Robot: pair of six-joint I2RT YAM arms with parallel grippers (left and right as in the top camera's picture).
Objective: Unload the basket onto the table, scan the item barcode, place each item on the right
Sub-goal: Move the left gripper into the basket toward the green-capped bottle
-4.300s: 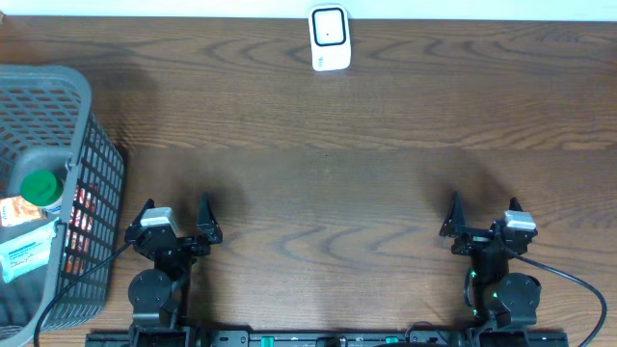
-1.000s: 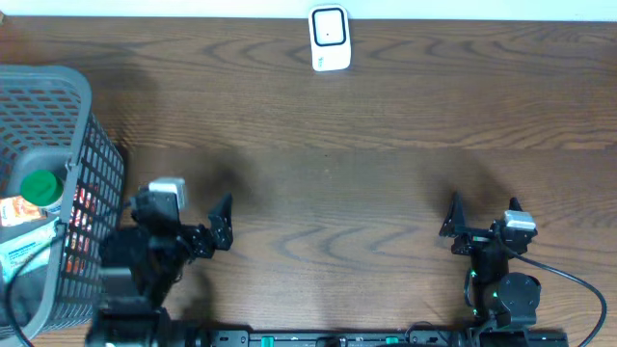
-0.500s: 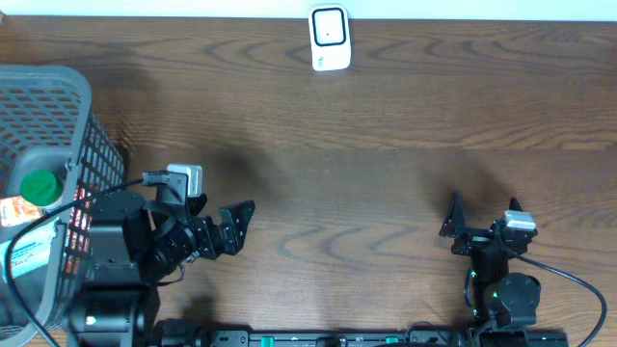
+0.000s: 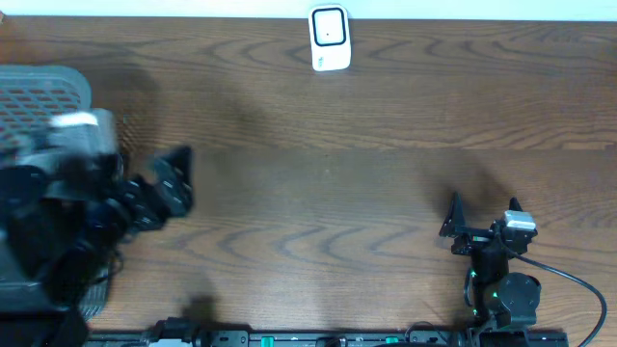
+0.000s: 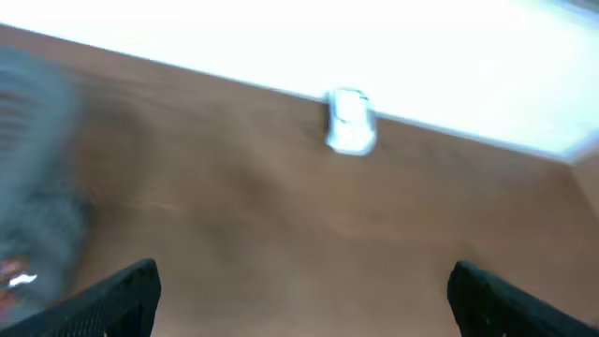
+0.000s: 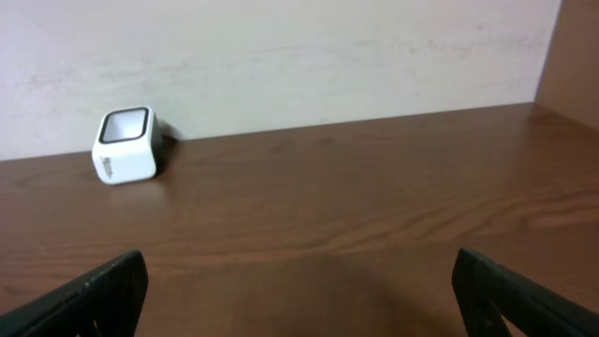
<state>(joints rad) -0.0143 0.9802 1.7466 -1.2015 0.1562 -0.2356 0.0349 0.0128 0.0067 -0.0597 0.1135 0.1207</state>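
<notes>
Two tools spread wide, gripping nothing: left tool point(image 4: 181, 180) mid-left, blurred, just right of basket point(image 4: 48, 82); right tool point(image 4: 482, 207) lower right. You see scanner point(image 4: 329, 39) top centre of counter point(image 4: 337, 193); left arm covers basket, item not discernible.

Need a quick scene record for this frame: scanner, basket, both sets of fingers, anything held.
scanner: white, standing at the far edge of the table, about centre
basket: grey mesh, far left, mostly hidden by the left arm; contents too blurred to tell
left fingers: open, empty, blurred, just right of the basket
right fingers: open, empty, low at the near right, facing the scanner
item in hand: none
barcode scan: not yet done
</notes>
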